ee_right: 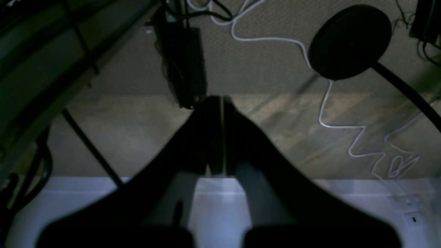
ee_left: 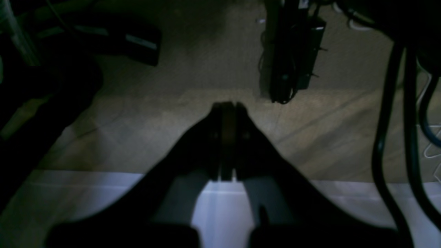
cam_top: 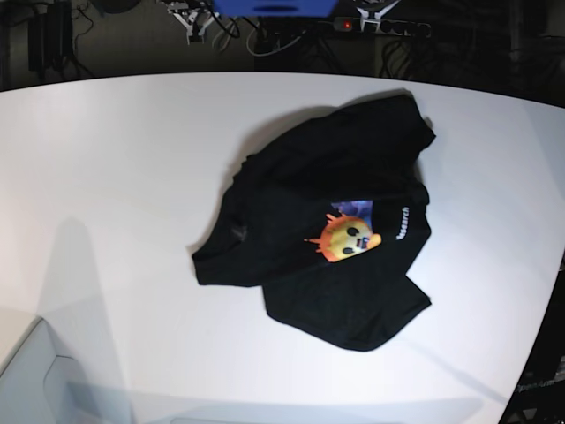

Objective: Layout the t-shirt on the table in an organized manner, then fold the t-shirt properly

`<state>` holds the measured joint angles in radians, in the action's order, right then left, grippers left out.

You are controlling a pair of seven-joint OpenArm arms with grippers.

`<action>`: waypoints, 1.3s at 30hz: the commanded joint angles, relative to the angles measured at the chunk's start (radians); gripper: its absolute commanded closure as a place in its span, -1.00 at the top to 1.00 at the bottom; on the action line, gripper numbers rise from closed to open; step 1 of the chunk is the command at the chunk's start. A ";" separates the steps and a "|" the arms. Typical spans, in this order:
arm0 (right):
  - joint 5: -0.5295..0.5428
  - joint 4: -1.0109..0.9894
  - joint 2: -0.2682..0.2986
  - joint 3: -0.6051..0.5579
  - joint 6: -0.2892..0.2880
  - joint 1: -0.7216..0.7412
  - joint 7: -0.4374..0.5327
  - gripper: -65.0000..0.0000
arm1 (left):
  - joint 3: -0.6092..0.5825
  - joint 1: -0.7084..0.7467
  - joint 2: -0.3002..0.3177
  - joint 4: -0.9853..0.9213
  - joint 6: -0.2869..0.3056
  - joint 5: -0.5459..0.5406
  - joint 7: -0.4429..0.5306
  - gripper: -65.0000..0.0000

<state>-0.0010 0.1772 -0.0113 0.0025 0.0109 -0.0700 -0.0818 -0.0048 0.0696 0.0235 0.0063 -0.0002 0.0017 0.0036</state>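
The black t-shirt point(cam_top: 327, 212) lies crumpled and partly folded over itself right of the middle of the white table point(cam_top: 115, 177). Its orange sun-face print point(cam_top: 349, 238), purple patch and white lettering face up. Both grippers show at the top edge of the base view. In the left wrist view my left gripper point(ee_left: 227, 106) is shut and empty, pointing past the table edge point(ee_left: 86, 193) at the floor. In the right wrist view my right gripper point(ee_right: 220, 100) is shut and empty, also over the table edge point(ee_right: 344, 206). The shirt is out of both wrist views.
Beyond the table's edge is the floor with a black box of cables point(ee_left: 293, 51), a round black stand base point(ee_right: 349, 41) and a white cable point(ee_right: 330, 124). A blue object point(cam_top: 274, 7) and a power strip point(cam_top: 380, 25) lie behind the table's far edge.
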 commanded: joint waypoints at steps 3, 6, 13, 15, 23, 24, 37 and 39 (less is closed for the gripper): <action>-0.003 0.003 0.003 0.004 -0.013 -0.001 0.003 -1.00 | -0.002 0.028 0.016 0.059 -0.004 -0.002 -0.003 -0.99; -0.001 0.003 0.003 0.006 -0.012 -0.004 0.003 -1.00 | -0.002 0.080 0.020 0.156 -0.004 -0.001 -0.011 -0.99; -0.001 -0.003 -0.002 0.007 -0.012 -0.009 -0.008 -1.00 | -0.002 0.095 0.037 0.179 -0.004 -0.001 -0.012 -0.99; -0.001 -0.003 -0.002 0.007 -0.012 -0.015 -0.008 -1.00 | -0.002 0.095 0.039 0.179 -0.004 -0.001 -0.012 -0.99; -0.001 -0.002 0.003 0.006 -0.012 -0.027 -0.009 -1.00 | -0.005 0.082 0.033 0.180 -0.007 -0.001 -0.014 -0.99; -0.001 -0.002 0.004 0.006 -0.012 -0.027 -0.009 -1.00 | -0.017 0.074 0.033 0.179 -0.007 -0.001 -0.014 -0.99; -0.001 0.003 0.020 0.007 -0.012 -0.027 0.003 -1.00 | -0.133 0.082 0.034 0.179 -0.011 -0.009 -0.012 -1.00; -0.001 0.003 0.020 0.007 -0.012 -0.026 0.003 -1.00 | -0.133 0.080 0.033 0.179 -0.011 -0.009 -0.012 -1.00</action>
<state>-0.0010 0.1772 0.0071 0.0067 0.0105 -0.0944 -0.0822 -0.1356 0.1459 0.0555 0.1844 -0.0044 -0.0055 -0.0074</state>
